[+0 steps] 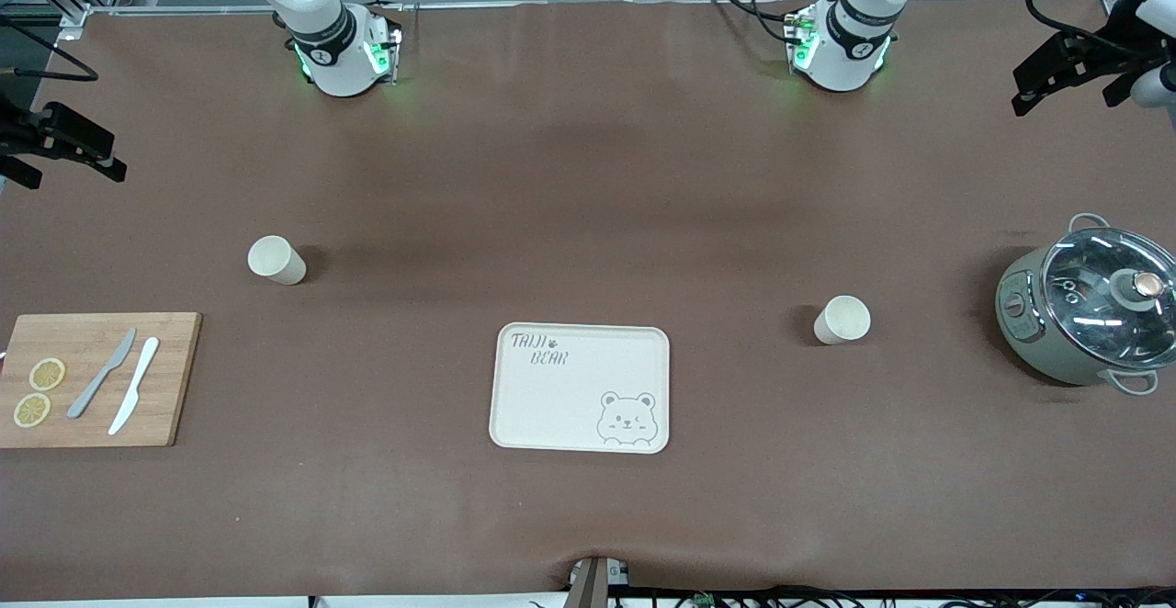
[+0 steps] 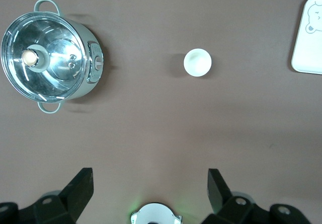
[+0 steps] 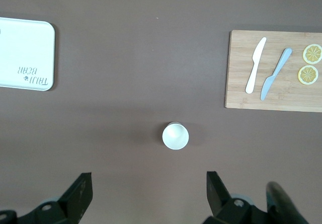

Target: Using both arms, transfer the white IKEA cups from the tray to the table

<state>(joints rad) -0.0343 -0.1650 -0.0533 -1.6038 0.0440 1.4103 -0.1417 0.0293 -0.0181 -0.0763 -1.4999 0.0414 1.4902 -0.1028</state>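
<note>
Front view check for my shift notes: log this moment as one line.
cups: both on table | tray: empty | left gripper: open, raised | right gripper: open, raised

Desk (image 1: 588,176): matte brown. Tray (image 1: 581,388): cream, with grey bear face and grey "TAIJI BEAR" lettering. Both cups (image 1: 276,260) (image 1: 842,320): plain cream-white. Cutting board (image 1: 92,378): light wood, carrying one grey knife (image 1: 101,374), one white knife (image 1: 134,385) and two yellow lemon slices (image 1: 39,392). Pot (image 1: 1084,309): grey-green, with clear glass lid.
</note>
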